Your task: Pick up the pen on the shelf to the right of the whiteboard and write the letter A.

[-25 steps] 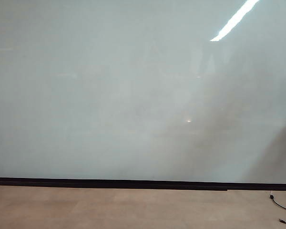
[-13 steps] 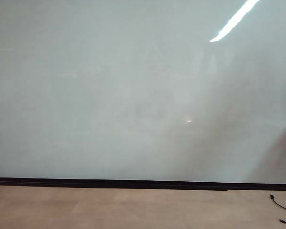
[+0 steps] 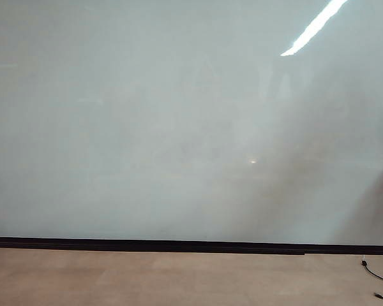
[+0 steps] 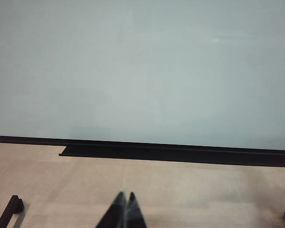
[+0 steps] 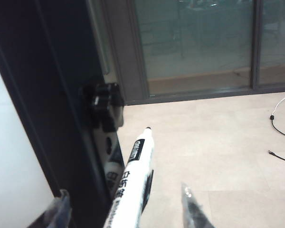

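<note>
1. Right end effector (image 5: pixel 123 206): translucent fingers spread, either side of the slim white print-covered pen (image 5: pixel 132 190), no contact visible.
2. Pen lies beside the dark frame edge of the glossy pale whiteboard (image 3: pixel 179 127).
3. Left end effector (image 4: pixel 125 211): dark tips pressed together, above the beige floor (image 4: pixel 190 194), short of the board.

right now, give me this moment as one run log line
right gripper: open around pen, not clamped | left gripper: shut, idle | whiteboard: blank

The whiteboard (image 3: pixel 179 127) fills the exterior view — blank, black strip along its bottom edge; a black cable (image 3: pixel 378 275) lies on the floor (image 3: pixel 147 277) — no gripper visible.
</note>
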{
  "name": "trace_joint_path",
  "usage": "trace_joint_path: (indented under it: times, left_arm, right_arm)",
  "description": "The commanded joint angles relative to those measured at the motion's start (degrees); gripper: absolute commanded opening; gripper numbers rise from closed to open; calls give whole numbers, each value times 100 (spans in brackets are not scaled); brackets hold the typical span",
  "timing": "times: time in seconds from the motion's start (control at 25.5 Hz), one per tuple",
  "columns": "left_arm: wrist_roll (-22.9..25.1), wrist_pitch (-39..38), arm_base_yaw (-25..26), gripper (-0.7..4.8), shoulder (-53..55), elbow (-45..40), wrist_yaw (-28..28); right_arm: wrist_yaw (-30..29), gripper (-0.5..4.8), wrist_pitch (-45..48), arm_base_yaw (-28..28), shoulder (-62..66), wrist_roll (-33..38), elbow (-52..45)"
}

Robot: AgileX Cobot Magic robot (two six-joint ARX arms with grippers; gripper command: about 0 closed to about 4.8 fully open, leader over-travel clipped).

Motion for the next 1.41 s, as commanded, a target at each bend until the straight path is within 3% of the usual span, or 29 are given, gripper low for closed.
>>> trace_joint_path:
  times: [0.04,0.63,1.41]
  left_arm:
    - [24,35,0,-5,2,15,4]
    - [22,35,2,-4,2,15,4]
    - [24,35,2,-4,2,15,4]
  right_arm:
    - [28,271,83,0,-17,7,11]
    - [9,219,79,120,-4,4,11]
    - [24,210,83,50,-11,-326,-197]
